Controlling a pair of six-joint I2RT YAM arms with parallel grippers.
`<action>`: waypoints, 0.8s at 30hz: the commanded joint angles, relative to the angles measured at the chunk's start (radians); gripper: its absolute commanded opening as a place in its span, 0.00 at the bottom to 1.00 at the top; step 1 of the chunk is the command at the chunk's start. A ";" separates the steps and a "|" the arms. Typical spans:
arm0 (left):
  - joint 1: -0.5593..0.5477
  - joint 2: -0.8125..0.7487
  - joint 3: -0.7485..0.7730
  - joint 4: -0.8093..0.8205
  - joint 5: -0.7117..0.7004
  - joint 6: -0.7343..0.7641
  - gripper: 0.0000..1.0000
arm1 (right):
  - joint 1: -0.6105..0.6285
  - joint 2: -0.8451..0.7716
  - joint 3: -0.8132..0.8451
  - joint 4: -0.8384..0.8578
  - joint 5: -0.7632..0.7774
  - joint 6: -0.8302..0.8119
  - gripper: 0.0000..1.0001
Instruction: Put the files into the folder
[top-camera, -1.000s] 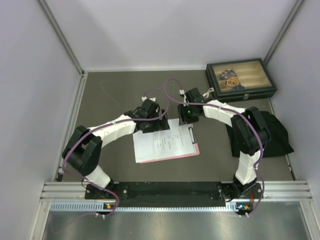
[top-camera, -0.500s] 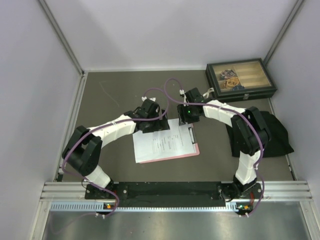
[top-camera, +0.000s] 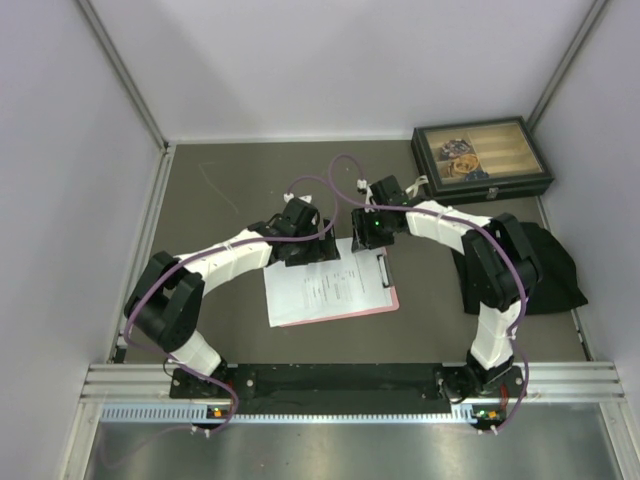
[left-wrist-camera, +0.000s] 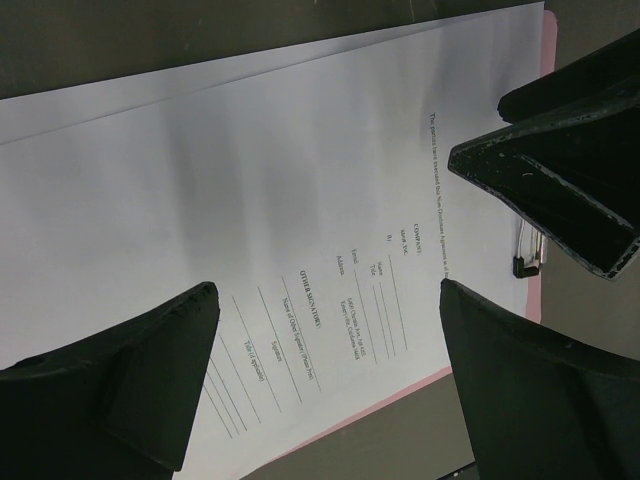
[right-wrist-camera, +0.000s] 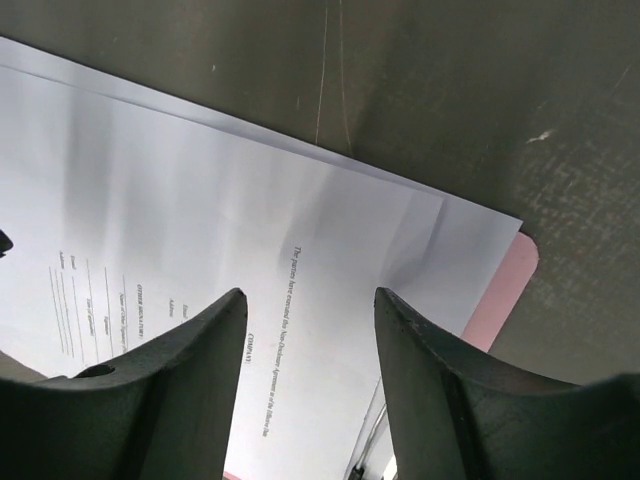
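From above, the right gripper (top-camera: 372, 226) has edged slightly toward the left one since a second ago; the files (top-camera: 318, 290) lie on the folder (top-camera: 391, 298), whose pink shows along the right and near edges; the left gripper (top-camera: 300, 247) sits at the sheets' far edge. Left wrist view: jaws spread wide over the sparse-print sheet, gripping nothing; the metal clip (left-wrist-camera: 530, 255) lies beside the paper. Right wrist view: jaws likewise parted and empty above the sheets; a second sheet's edge peeks out underneath.

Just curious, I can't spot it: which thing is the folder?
On the grey table, look between the two arms. The folder lies flat under the white sheets, and it is the only pink thing, unlike the black cloth and the dark glass-lidded box to its right.
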 joint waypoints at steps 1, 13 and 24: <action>-0.002 -0.025 0.008 0.010 0.008 0.013 0.96 | -0.005 -0.042 -0.005 0.003 0.003 0.011 0.54; -0.004 0.090 0.062 -0.031 -0.027 -0.040 0.95 | 0.083 -0.185 -0.061 -0.333 0.426 0.034 0.56; -0.002 0.147 0.059 -0.077 -0.087 -0.117 0.91 | 0.110 -0.157 -0.068 -0.278 0.374 0.057 0.43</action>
